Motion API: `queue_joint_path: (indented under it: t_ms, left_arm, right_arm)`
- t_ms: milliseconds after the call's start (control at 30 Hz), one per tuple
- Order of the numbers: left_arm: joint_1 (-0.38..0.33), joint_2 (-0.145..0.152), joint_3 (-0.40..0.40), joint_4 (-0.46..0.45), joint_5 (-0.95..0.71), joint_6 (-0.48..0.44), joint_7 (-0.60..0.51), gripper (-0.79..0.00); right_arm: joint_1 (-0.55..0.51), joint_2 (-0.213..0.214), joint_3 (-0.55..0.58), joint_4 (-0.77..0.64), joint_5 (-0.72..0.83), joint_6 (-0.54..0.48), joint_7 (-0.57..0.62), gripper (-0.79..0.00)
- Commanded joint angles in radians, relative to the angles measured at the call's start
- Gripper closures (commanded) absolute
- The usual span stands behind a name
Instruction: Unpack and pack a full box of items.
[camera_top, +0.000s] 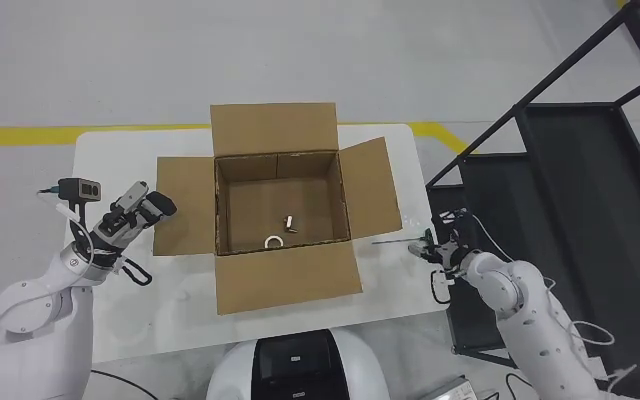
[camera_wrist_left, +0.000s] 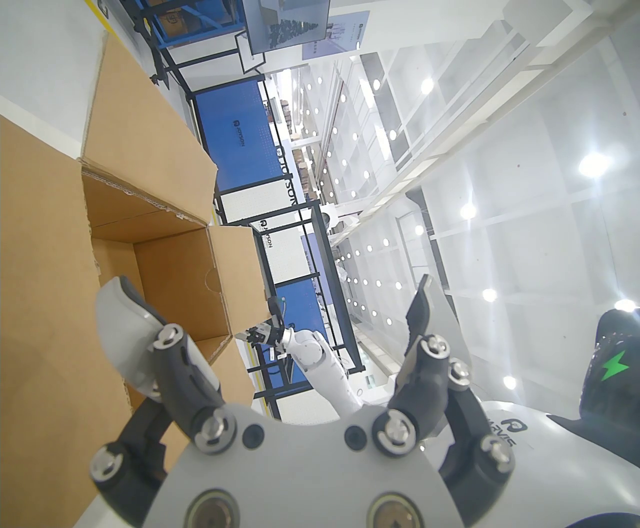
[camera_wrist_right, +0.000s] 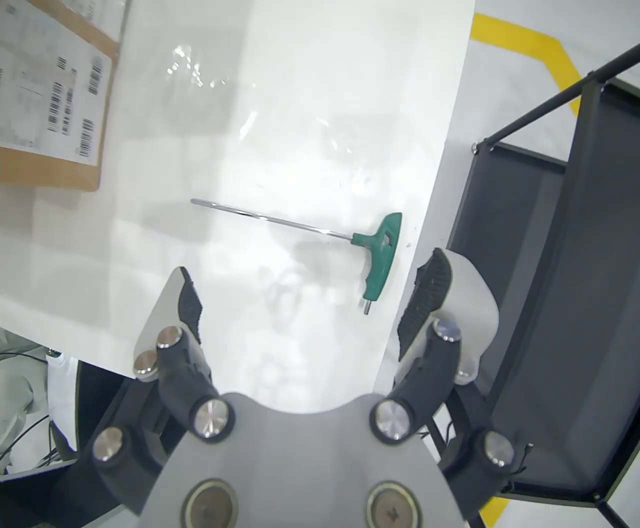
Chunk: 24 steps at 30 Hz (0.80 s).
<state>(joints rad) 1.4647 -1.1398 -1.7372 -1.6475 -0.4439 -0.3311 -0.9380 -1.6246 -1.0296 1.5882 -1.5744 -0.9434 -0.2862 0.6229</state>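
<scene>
White table (camera_top: 110, 300), open cardboard box (camera_top: 275, 128) at centre. Left gripper (camera_wrist_left: 270, 290) spread, beside box's left flap. Right gripper (camera_wrist_right: 310, 277) spread, above T-handle hex key (camera_wrist_right: 380, 255) lying near table's right edge. White ring (camera_top: 271, 241) and small metal part (camera_top: 289, 221) on box floor. Likely late unpack. Next move: reach in, fine pinch on the small bits.

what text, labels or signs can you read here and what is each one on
White shipping label on the brown cardboard box flap: barcodes and lines of print, too blurred to read.
Blue wall panels in the room behind: brand lettering turned sideways, not quoted.
Green T-handle hex key on the white table: no print visible.
</scene>
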Motion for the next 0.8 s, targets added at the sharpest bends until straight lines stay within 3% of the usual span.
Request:
queue_joint_path:
  t_ms: [0, 200, 333, 633, 767]
  left_arm:
    - [0.0, 0.0, 0.0, 0.0, 0.0, 0.0, 0.0, -0.785]
    - [0.0, 0.0, 0.0, 0.0, 0.0, 0.0, 0.0, -0.785]
    - [0.0, 0.0, 0.0, 0.0, 0.0, 0.0, 0.0, -0.785]
    - [0.0, 0.0, 0.0, 0.0, 0.0, 0.0, 0.0, -0.785]
    - [0.0, 0.0, 0.0, 0.0, 0.0, 0.0, 0.0, -0.785]
  right_arm:
    - [0.037, -0.002, -0.022, 0.05, -0.006, -0.003, 0.013, -0.785]
    - [0.114, -0.008, -0.073, 0.142, -0.018, 0.005, 0.026, -0.613]
    - [0.137, -0.01, -0.09, 0.181, -0.021, 0.009, 0.028, -0.566]
    - [0.129, -0.007, -0.078, 0.207, -0.028, 0.022, 0.026, -0.61]
    - [0.135, -0.006, -0.076, 0.219, -0.03, 0.019, 0.025, -0.594]
